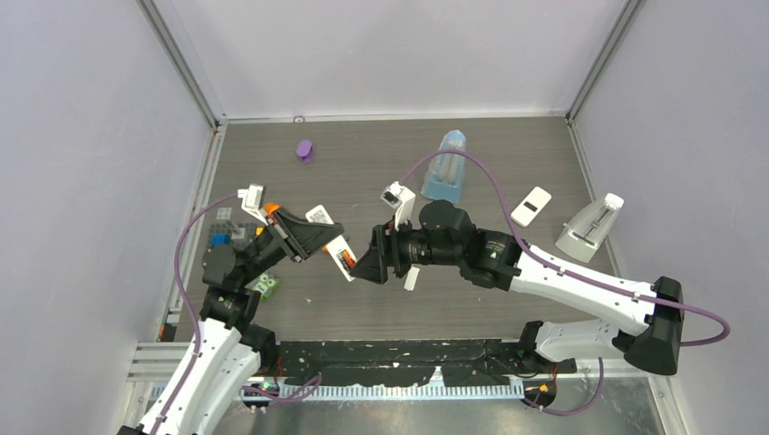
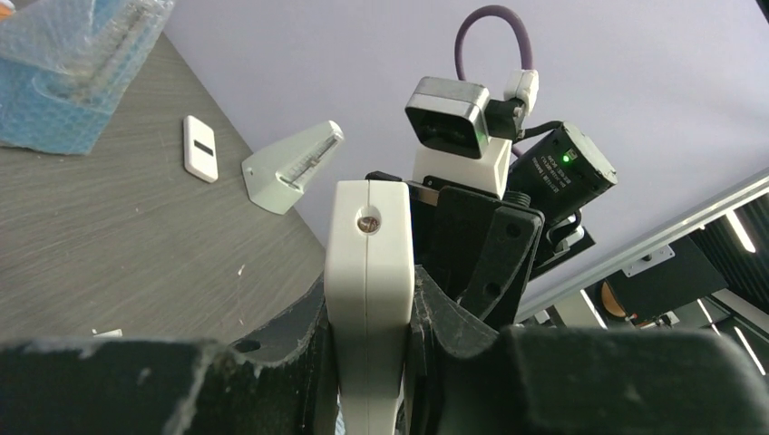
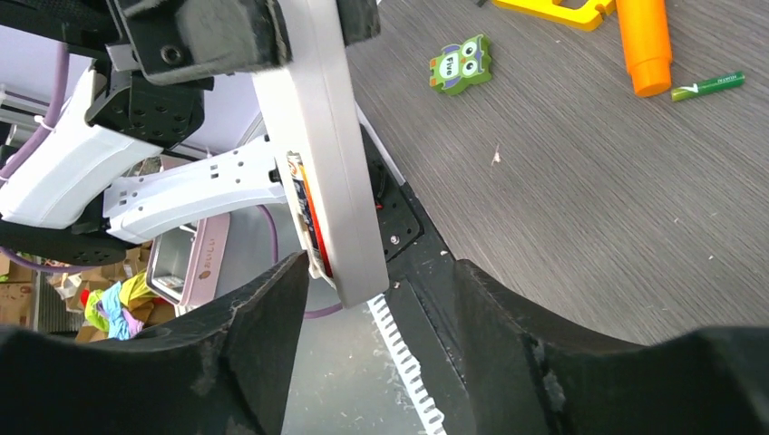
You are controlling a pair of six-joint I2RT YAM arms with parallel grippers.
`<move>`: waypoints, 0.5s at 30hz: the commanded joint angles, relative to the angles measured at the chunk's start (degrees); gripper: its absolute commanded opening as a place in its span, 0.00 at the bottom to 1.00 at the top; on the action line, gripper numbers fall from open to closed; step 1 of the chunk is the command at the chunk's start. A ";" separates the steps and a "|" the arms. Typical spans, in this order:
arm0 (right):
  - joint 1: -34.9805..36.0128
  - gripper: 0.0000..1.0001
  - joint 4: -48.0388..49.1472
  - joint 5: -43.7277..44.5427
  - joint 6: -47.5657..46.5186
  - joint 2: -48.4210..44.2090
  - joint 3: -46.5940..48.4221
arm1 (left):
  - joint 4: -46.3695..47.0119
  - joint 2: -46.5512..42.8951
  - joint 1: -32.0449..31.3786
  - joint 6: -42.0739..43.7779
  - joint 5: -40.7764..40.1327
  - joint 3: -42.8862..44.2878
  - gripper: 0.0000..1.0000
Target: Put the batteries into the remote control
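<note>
On the left, a green battery [image 3: 707, 86] is lying on the surface [image 1: 363, 163] just beside an orange cylinder [image 3: 642, 45]. My left gripper [image 1: 311, 238] is clamping the remote control [image 2: 367, 272] and holding it clear of the surface. A reddish cell [image 3: 306, 213] is sitting in its open bay. My right gripper [image 3: 378, 267] is spread wide and empty, with a jaw on either side of the remote's end. I judge that I am seating cells. The next move calls for fetching another battery and pressing it in squarely.

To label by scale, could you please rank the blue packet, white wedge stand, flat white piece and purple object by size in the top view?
blue packet
white wedge stand
flat white piece
purple object
</note>
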 commanded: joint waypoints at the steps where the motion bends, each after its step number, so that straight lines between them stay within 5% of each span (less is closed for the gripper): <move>1: -0.05 0.60 3.98 -0.63 -1.15 -1.03 2.04 | 1.55 -0.09 -0.17 1.20 2.38 1.75 0.00; 11: -0.06 0.36 4.16 1.69 -0.07 -0.29 0.88 | 4.01 0.50 -0.16 -0.81 2.92 0.87 0.00; 15: -0.06 0.45 4.05 2.17 1.01 -1.25 0.40 | 2.70 0.40 -0.16 -0.75 2.31 0.87 0.00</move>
